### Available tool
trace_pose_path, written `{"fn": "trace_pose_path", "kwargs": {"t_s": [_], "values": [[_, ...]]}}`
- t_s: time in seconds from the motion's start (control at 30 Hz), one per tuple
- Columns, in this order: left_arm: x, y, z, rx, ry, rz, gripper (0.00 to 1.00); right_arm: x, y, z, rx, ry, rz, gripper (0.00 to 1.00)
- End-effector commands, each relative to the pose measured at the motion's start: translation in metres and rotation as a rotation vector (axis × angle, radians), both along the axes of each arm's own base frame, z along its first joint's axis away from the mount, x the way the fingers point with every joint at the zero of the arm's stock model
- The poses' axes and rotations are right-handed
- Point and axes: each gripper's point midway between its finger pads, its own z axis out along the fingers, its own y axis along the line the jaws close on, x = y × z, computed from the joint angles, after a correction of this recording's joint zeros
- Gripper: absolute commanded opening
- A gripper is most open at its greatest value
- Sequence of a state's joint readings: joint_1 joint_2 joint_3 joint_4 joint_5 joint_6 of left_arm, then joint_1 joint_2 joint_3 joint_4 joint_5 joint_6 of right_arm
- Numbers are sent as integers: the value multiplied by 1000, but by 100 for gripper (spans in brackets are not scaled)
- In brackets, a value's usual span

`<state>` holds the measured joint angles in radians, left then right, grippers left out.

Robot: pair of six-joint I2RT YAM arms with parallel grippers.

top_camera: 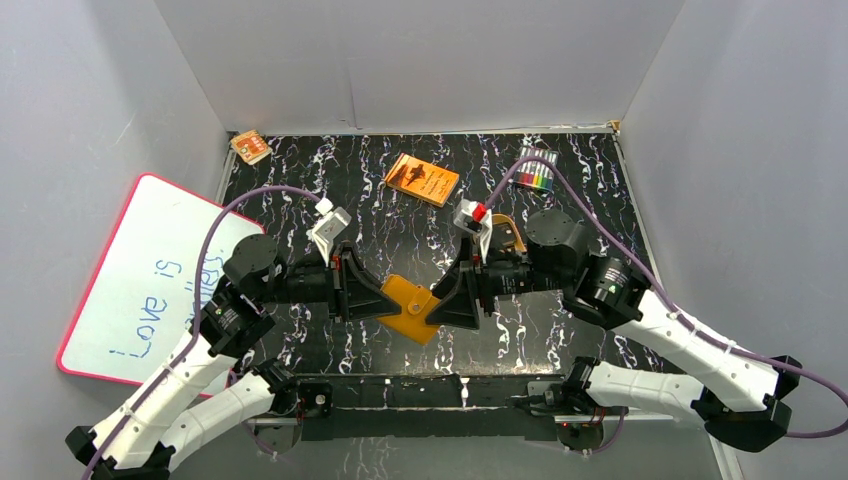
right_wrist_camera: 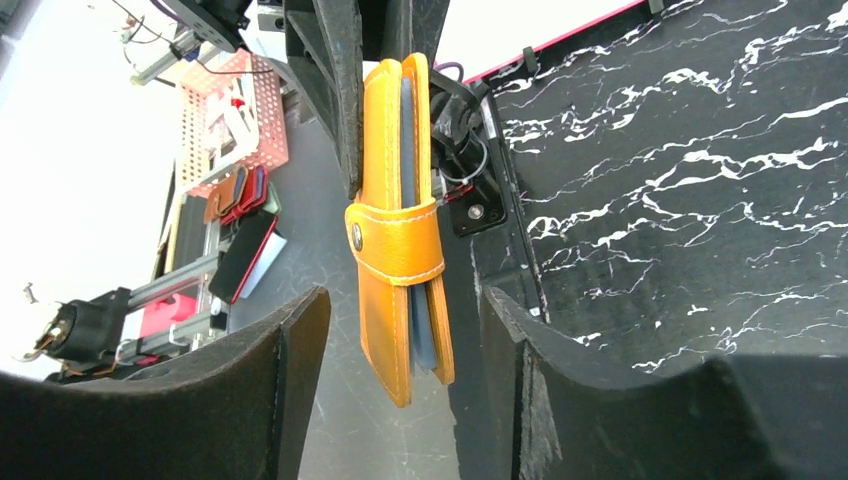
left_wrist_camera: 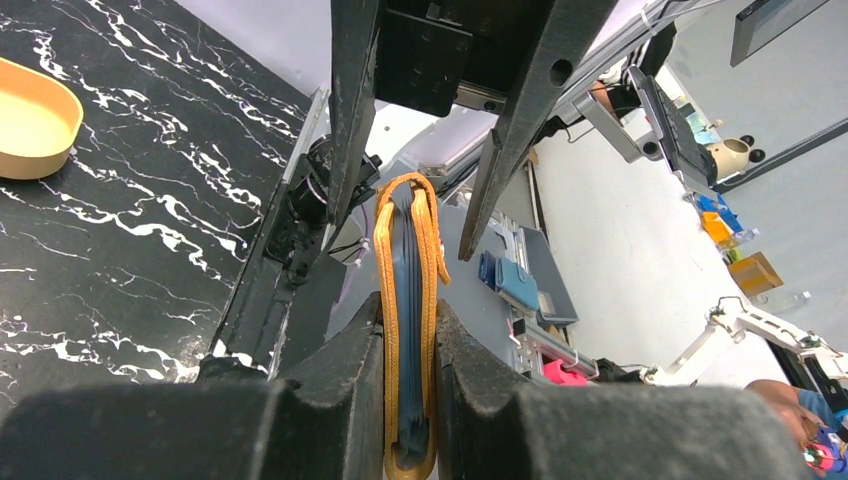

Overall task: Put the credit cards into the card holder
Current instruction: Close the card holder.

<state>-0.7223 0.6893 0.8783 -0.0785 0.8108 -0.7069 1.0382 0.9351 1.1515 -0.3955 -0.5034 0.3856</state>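
Left hand (left_wrist_camera: 410,320) is squeezing one end of the card holder (top_camera: 412,312) tight. It is holding it up in the air by the front edge of the bench (top_camera: 400,225), so the other hand can work on it. Right hand (right_wrist_camera: 400,300) is reaching around the far end with its fingers wide, not touching. The snap tab is sitting shut, so it probably needs opening first. No credit cards are showing; maybe the arms are hiding them. A white board (top_camera: 150,280) is leaning at the left. On the black swirly bench, an orange book (top_camera: 422,179) and coloured markers (top_camera: 536,172) are lying further right. Grey walls are standing all round.
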Motion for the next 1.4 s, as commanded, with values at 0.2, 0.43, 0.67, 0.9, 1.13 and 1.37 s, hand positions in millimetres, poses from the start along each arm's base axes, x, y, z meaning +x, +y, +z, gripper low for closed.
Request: {"fn": "trace_pose_path", "kwargs": {"t_s": [0.2,0.43,0.67,0.9,1.13,1.37], "values": [[-12,6,29,-79,-97,-27,0,-10,12,14,140,108,40,47],[-4,5,25,-75,-93,16,2,-9,16,20,184,138,36,0],[34,15,30,-168,-63,287,78,26,6,40,295,53,-198,0],[50,20,51,-364,-74,380,87,41,16,62,436,54,-248,0],[62,11,56,-412,-42,381,87,45,19,70,508,37,-249,0],[62,9,53,-425,-24,369,83,47,16,67,536,39,-272,0]]}}
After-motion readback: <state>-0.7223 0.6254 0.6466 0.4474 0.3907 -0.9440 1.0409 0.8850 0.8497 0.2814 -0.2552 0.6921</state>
